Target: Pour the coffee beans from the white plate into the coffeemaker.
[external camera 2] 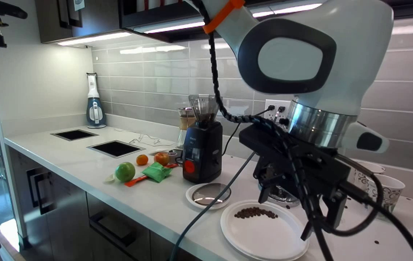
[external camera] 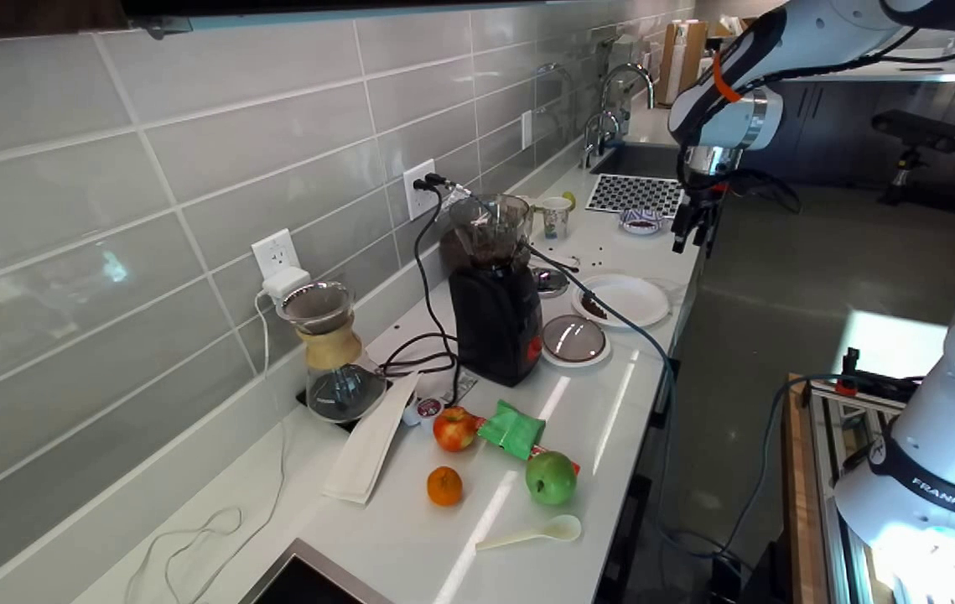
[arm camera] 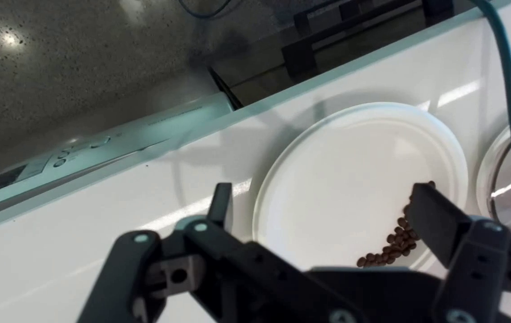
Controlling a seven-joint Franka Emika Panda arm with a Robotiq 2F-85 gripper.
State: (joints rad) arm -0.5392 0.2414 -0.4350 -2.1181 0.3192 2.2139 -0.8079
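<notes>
The white plate (external camera: 640, 304) lies flat on the counter near its front edge, also in an exterior view (external camera 2: 260, 237) and the wrist view (arm camera: 349, 148). Brown coffee beans (external camera 2: 255, 212) lie in a curved band along one side of it, also in the wrist view (arm camera: 394, 246). The coffeemaker (external camera: 490, 327), black with a red spot and a clear open hopper, stands beyond the plate, also in an exterior view (external camera 2: 203, 152). My gripper (arm camera: 321, 187) is open and empty above the plate, one finger over the beans, one outside the rim. It shows in both exterior views (external camera: 693, 247) (external camera 2: 283, 218).
A blue cable (external camera: 636, 329) crosses between plate and coffeemaker. A round lid (external camera 2: 211, 194) on a small plate sits beside the white plate. Patterned cups (external camera 2: 385, 188) stand near the wall. Fruit, a green packet (external camera: 512, 429), a spoon (external camera: 531, 533) and a glass carafe (external camera: 334, 361) lie beyond.
</notes>
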